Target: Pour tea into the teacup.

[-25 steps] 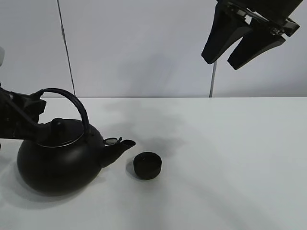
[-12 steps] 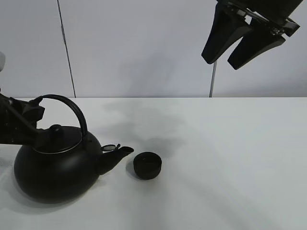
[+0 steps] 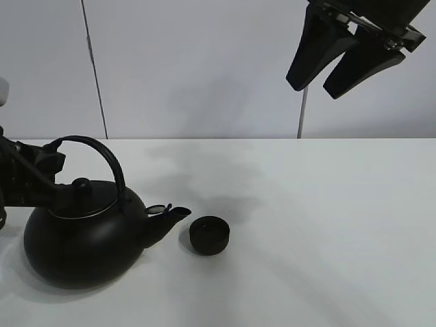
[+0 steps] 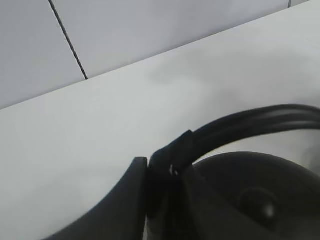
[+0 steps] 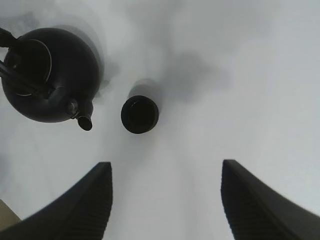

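Note:
The large black kettle (image 3: 85, 238) stands at the left of the white table (image 3: 327, 225), spout (image 3: 170, 215) pointing right at the teacup. The teacup (image 3: 209, 235), small, round and matte black, sits just right of the spout tip, apart from it. My left gripper (image 3: 49, 161) is shut on the left end of the kettle's arched handle (image 3: 102, 153); the left wrist view shows its fingers (image 4: 131, 200) clamping the handle (image 4: 240, 125). My right gripper (image 3: 340, 61) hangs open and empty high at the right. Its wrist view looks down on the kettle (image 5: 47, 75) and teacup (image 5: 139, 114).
A grey panelled wall (image 3: 204, 68) with dark vertical seams stands behind the table's far edge. The right gripper's fingers (image 5: 85, 205) frame the table in the right wrist view. Nothing else shows on the table.
The kettle has come down a little and levelled out; its spout tip has dropped. It shifted slightly left, then back right. The teacup and right arm have not moved.

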